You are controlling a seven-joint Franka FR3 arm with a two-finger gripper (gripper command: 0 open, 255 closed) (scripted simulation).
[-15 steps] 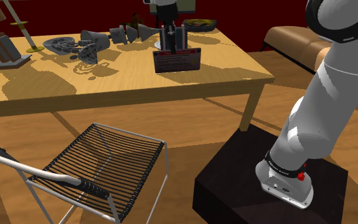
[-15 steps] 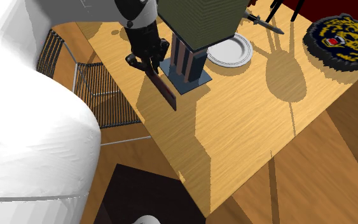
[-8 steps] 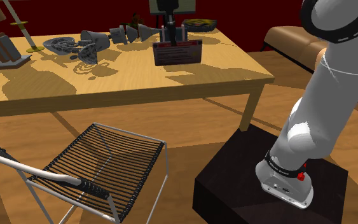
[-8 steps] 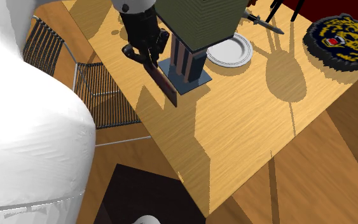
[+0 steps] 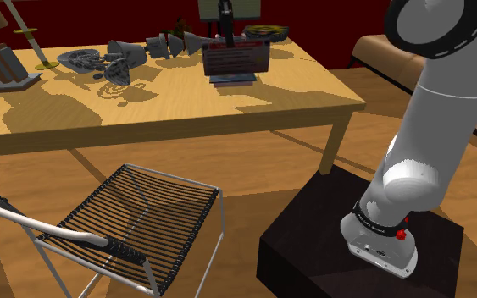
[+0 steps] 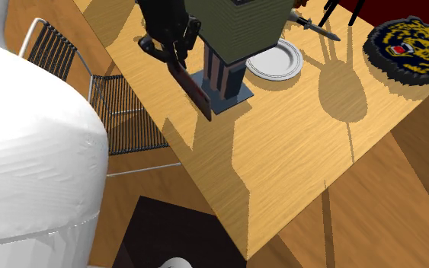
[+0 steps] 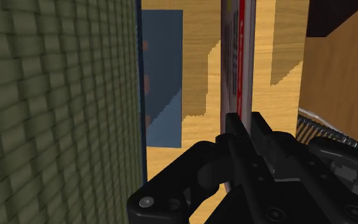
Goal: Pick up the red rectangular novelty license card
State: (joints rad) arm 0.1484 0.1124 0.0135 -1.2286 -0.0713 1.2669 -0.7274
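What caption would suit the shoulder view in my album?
The robot's black jaws hold a red card above a wooden table.

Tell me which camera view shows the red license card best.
The shoulder view: the card turns its broad red face, lettering included, toward that camera. The second exterior view shows it as a slanted dark strip under the pincer. The wrist view shows its thin edge clasped between the fingers.

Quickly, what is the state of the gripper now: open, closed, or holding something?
The gripper is closed and holds the red license card by its top edge.
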